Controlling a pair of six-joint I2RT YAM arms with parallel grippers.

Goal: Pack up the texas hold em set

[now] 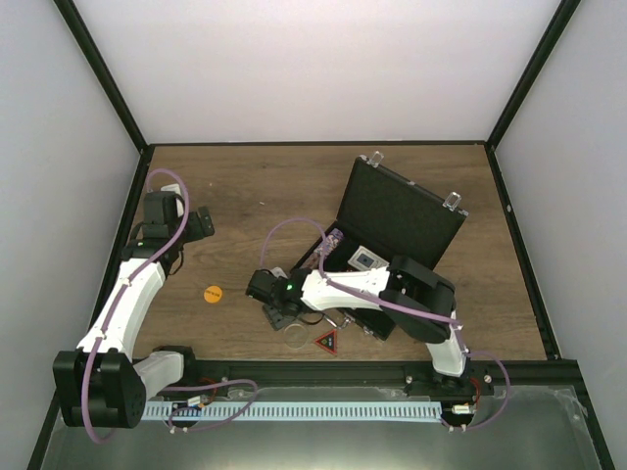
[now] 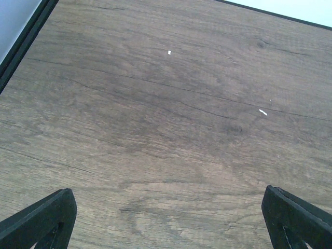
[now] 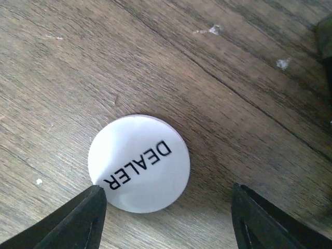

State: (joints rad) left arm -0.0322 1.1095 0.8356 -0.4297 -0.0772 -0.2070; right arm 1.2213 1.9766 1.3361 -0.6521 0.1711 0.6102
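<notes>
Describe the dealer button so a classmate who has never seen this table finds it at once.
Start at the open black case on the wooden table. In front of it, under the right tool, lies a round white disc. Unlike the red-black triangle beside it, it reads DEALER.

Wooden table (image 1: 245, 186), white walls (image 1: 323, 69), black frame (image 1: 313, 144)

My overhead camera looked down over the whole tabletop (image 1: 245, 196) from above and behind its near edge. The left wrist camera faced close onto bare wood toward the far left corner. The right wrist camera hung even closer over the white DEALER button (image 3: 139, 163), which the right gripper hid from the overhead view.
</notes>
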